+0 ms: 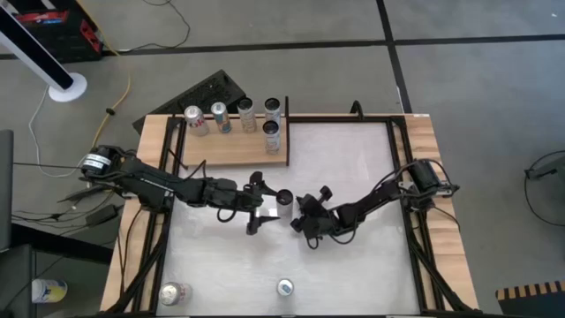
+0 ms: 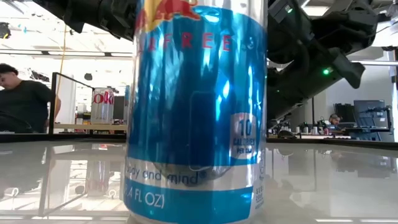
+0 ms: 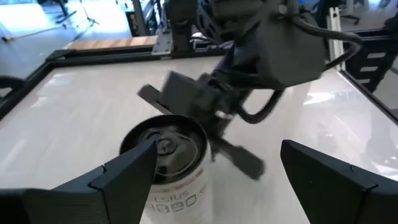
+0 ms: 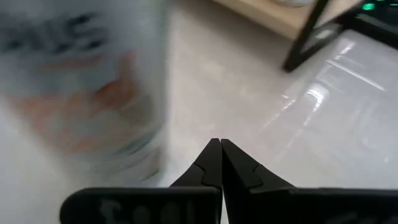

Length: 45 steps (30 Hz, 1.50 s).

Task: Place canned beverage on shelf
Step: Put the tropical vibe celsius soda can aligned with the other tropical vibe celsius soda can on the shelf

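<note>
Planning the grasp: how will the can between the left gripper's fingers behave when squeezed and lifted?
The white can stands upright, tall and narrow, so a sideways nudge may tip it. Its smooth round wall could slip between the open left gripper fingers; once tipped, it would likely roll.

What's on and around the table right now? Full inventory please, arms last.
shelf: one, pale wood, far-left part of the table.
cans on shelf: five, mostly silver, four along its far edge, one nearer at its right end.
centre can: one, white and silver, upright mid-table.
near cans: two, at the near edge; one is blue and silver.
floor can: one, yellowish, off the table's left.
left gripper: open, either side of the centre can.
right gripper: shut, just right of that can.
</note>
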### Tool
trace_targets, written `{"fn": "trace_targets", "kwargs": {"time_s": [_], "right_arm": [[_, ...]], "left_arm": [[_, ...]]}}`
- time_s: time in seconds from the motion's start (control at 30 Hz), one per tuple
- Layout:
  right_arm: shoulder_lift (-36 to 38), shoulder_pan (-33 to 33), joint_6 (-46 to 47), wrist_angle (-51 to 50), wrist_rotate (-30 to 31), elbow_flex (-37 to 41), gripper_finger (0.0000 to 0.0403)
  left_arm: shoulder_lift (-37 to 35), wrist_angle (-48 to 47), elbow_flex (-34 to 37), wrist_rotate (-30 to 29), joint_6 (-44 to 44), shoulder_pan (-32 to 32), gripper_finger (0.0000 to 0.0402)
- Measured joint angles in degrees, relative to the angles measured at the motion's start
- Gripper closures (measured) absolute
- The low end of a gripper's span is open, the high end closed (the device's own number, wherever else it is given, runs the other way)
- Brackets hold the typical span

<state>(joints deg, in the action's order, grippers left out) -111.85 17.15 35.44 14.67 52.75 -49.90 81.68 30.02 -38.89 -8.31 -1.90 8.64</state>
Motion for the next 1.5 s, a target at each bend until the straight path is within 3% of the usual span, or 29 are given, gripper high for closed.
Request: {"fn": "trace_targets", "kwargs": {"time_s": [0.33,0.6,0.73,0.93,1.1,1.5], "right_arm": [[0.02,2.56,-11.41,2.28,-11.49,-0.01,0.0381],[0.02,4.58,-15.28,2.47,-18.64,-0.06,0.0381],[0.17,5.5,-14.15,-1.38,-13.0,-0.1,0.0381],[0.65,3.04,-1.28,-12.3,-3.47,-0.05,0.0382],[0.63,0.6,6.78,-11.55,5.25,-0.03,0.0382],[0.61,4.13,-12.04,3.28,5.52,-0.05,0.0382]], "left_arm": [[-0.19,-0.18,0.0,-2.33,-0.67,0.01,0.0074],[-0.19,-0.95,0.0,-3.4,-0.69,-0.01,0.0074],[-0.19,-1.18,0.0,-4.28,-0.69,-0.01,0.0074],[-0.19,-1.38,0.0,-4.43,-0.69,-0.04,0.0074],[-0.19,-1.8,0.02,-4.5,-0.65,-0.04,0.0074],[-0.19,-2.68,0.04,-8.03,3.07,-0.21,0.0074]]}}
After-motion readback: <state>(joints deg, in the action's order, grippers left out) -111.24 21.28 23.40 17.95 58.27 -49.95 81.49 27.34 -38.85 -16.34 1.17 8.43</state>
